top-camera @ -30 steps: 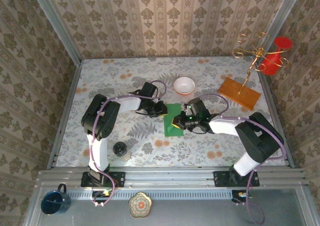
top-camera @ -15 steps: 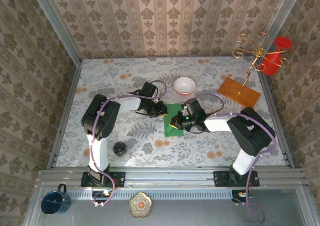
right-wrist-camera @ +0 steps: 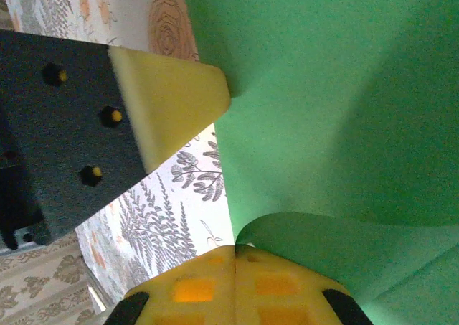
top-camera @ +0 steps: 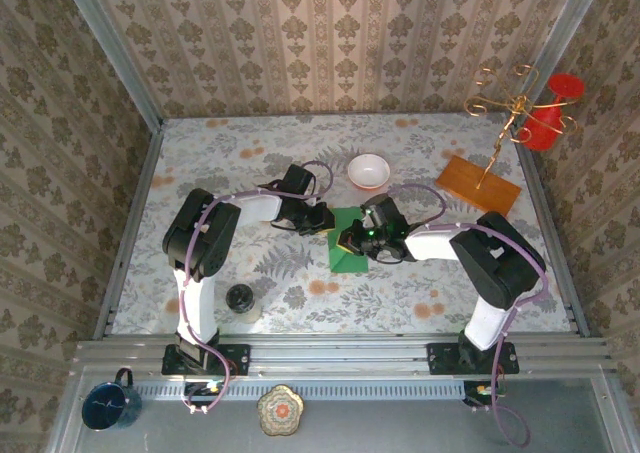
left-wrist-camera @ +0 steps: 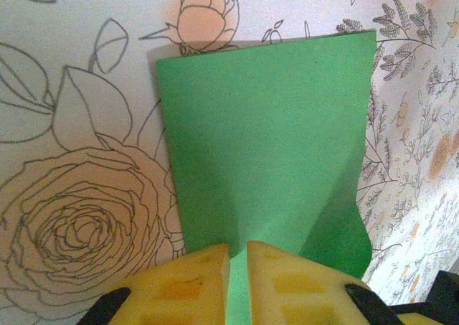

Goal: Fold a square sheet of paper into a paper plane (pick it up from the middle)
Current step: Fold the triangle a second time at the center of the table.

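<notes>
Carrying surface: the floral-patterned desk [top-camera: 200, 163] bears every item listed below.
Left arm: the left arm [top-camera: 200, 238] reaches from the near-left edge toward the desk centre.
Right arm: the right arm [top-camera: 495, 263] reaches from the near-right edge toward the same spot, so the two wrists sit close together.
Wooden board: the orange-brown wooden board [top-camera: 478, 185] lies at the far right, well apart from the paper.
Task item: the square sheet of paper [top-camera: 348, 258] is bright green and lies at the desk centre, between the two wrists and on the near side of the white bowl. In the left wrist view most of the sheet [left-wrist-camera: 265, 131] lies flat, with one side lifted. In the right wrist view an edge [right-wrist-camera: 323, 88] curls into a loop.
Bowl: the white bowl [top-camera: 369, 170] stands near the sheet, not touching it.
Left fingers [left-wrist-camera: 238, 257]: almost together, leaving a narrow slit between the yellow pads. The sheet runs beneath the slit and is not pinched there.
Right fingers [right-wrist-camera: 235, 257]: pads pressed fully together, with the curled edge caught at their tips.
</notes>
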Available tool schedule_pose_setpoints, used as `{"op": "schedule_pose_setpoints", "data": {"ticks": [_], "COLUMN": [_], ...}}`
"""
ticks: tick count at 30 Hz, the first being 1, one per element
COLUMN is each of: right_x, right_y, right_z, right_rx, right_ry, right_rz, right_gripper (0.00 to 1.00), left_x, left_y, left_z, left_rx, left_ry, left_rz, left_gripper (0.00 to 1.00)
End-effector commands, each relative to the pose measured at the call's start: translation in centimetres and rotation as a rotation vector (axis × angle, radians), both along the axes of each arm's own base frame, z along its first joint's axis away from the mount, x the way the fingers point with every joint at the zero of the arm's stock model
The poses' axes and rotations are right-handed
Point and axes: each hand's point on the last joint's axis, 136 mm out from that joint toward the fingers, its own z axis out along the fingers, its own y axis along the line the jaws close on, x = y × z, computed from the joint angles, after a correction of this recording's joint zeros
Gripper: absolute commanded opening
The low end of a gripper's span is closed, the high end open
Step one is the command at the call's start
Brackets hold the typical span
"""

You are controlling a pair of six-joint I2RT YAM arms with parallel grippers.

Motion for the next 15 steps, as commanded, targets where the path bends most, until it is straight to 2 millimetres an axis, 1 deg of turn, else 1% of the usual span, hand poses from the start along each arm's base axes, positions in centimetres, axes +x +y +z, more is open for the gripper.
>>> {"op": "schedule_pose_setpoints", "data": {"ticks": [1,15], "right_x": [0.47,0.55], "right_y": [0.07,0.07], "right_z": [-0.44,-0.96], "right_rx": [-0.024,-0.054], "right_ry": [-0.004,0.0], "right_rz": [-0.011,-0.009], "right_gripper": [0.06,0.06], "left_x": [-0.87,-1.04], "left_y": [1.08,1.14], "left_z": [-1.73,-1.77], "left_rx": [0.056,0.055], "left_ry": [0.047,0.049], "left_rz": [0.0,0.0], "left_gripper": [0.17,0.17]}}
